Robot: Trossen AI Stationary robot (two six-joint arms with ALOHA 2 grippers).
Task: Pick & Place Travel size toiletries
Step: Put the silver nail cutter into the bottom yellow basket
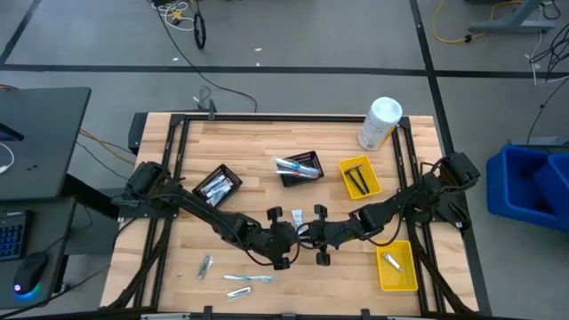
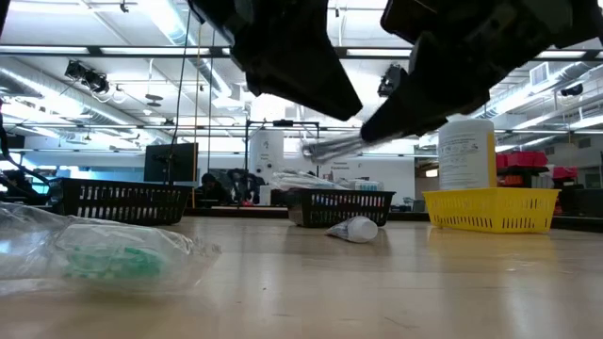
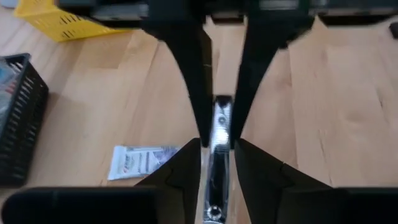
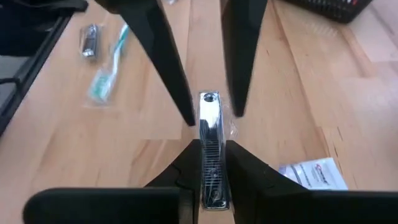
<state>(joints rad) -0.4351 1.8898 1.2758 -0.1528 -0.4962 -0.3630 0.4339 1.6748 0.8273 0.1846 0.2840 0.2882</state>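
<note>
Seen from above, a black basket (image 1: 218,185) holding packets sits at the table's left, with three loose toiletries (image 1: 236,279) on the wood in front of it. At centre the left gripper (image 1: 289,238) and right gripper (image 1: 316,236) meet tip to tip, hiding from that camera what passes between them. The wrist views supply it: a silvery clipper (image 4: 210,146) is pinched between the right gripper's fingers (image 4: 244,167), while the left gripper's fingers (image 4: 169,74) stand spread to either side of its far end, just clear of it. The low view shows the clipper lifted off the table, above a toothpaste tube (image 2: 353,229) that lies just behind the grippers. A wrapped toothbrush (image 4: 106,68) lies well off to the left. Further right stand a second black basket (image 1: 300,167), two yellow trays (image 1: 359,176), one of them at the front right, and one white canister (image 1: 380,123) at the back edge.
</note>
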